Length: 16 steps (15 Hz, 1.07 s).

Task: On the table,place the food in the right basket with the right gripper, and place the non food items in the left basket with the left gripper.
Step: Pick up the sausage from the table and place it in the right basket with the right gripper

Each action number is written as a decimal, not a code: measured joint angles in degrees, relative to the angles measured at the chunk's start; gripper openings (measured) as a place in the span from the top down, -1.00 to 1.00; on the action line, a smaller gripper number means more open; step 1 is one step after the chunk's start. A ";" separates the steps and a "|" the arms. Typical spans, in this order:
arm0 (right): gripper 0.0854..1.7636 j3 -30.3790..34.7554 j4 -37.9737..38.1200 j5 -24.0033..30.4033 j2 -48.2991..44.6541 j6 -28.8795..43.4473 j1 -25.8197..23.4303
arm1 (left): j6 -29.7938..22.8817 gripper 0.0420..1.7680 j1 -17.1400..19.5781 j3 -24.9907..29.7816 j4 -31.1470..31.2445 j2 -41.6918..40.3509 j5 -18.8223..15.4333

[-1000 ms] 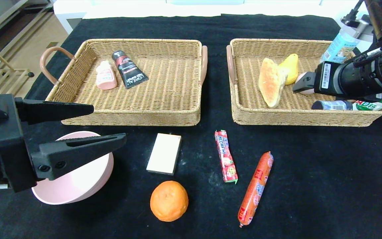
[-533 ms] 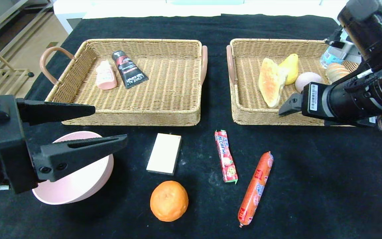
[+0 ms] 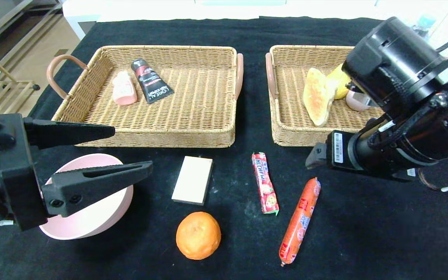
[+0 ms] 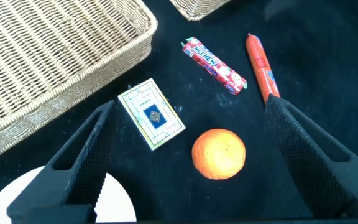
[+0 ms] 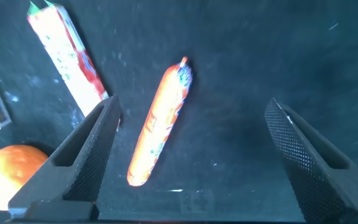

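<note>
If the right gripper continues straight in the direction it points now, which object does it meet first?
Most likely the sausage: the open right gripper frames it between its fingers, above the black table. Depth is unclear.

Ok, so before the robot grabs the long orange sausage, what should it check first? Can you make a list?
1. Right gripper fingers open: ok.
2. Right gripper empty: ok.
3. Sausage lying free on the black table, touching nothing: ok.
4. Sausage lies between the right fingers in the right wrist view: ok.
5. Candy stick apart from the sausage: ok, though near one finger.
6. Room in the right basket for it: cannot tell, the arm hides much of it.
</note>
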 joint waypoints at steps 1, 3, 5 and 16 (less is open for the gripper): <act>-0.93 0.22 -0.01 0.27 0.79 1.02 0.38 | 0.00 -0.94 0.00 0.00 0.00 0.00 0.00; -0.93 0.51 0.00 2.06 2.10 2.28 0.66 | 0.00 -0.94 -0.02 0.00 0.00 -0.02 0.00; -0.93 1.16 0.00 3.47 3.06 3.11 0.77 | 0.00 -0.94 0.00 0.00 0.00 -0.06 0.00; -0.94 5.49 -0.15 6.94 6.03 6.06 1.02 | -0.02 -0.94 -0.24 -0.04 0.00 -0.11 0.00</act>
